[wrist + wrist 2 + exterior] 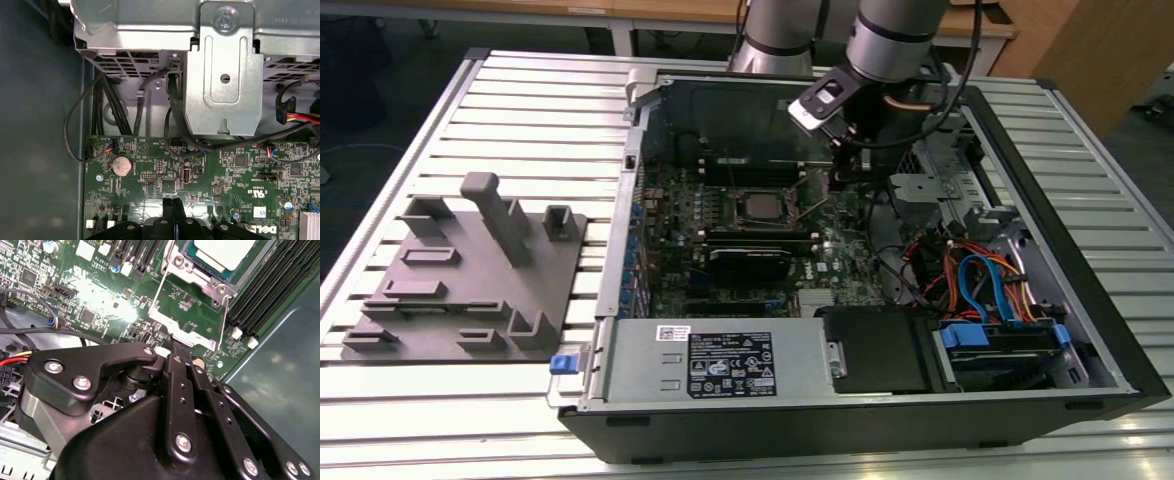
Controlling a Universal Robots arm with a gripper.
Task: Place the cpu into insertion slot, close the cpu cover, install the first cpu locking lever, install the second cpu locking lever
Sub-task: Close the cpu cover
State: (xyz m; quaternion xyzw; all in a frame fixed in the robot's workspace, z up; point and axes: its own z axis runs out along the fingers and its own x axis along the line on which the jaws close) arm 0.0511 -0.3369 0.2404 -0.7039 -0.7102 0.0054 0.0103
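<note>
Cpu (225,251), a small flat square chip with a pale silver-grey metal top, lies in its socket on the green motherboard (225,170). To one side of it stands the opened cpu cover (186,267), a thin silver-grey metal frame with an open window. The second wrist view shows chip and frame close up, with long black memory slots (270,285) just beside them. The black gripper (172,342) is near the socket's edge there; whether its tips touch the frame's metal I cannot tell. The first wrist view shows instead a round silver coin battery (120,165), black cables and a folded silver bracket (225,75) beyond the jaws, which are clenched together with nothing seen between them. The exterior view gives the setting: the grey arm (894,35) reaches down into an open black computer case (854,435) lying on a slatted metal desk (520,90). In that view the cpu is near the board's middle, and a grey moulded fixture (467,270) lies on the exterior view's left.
</note>
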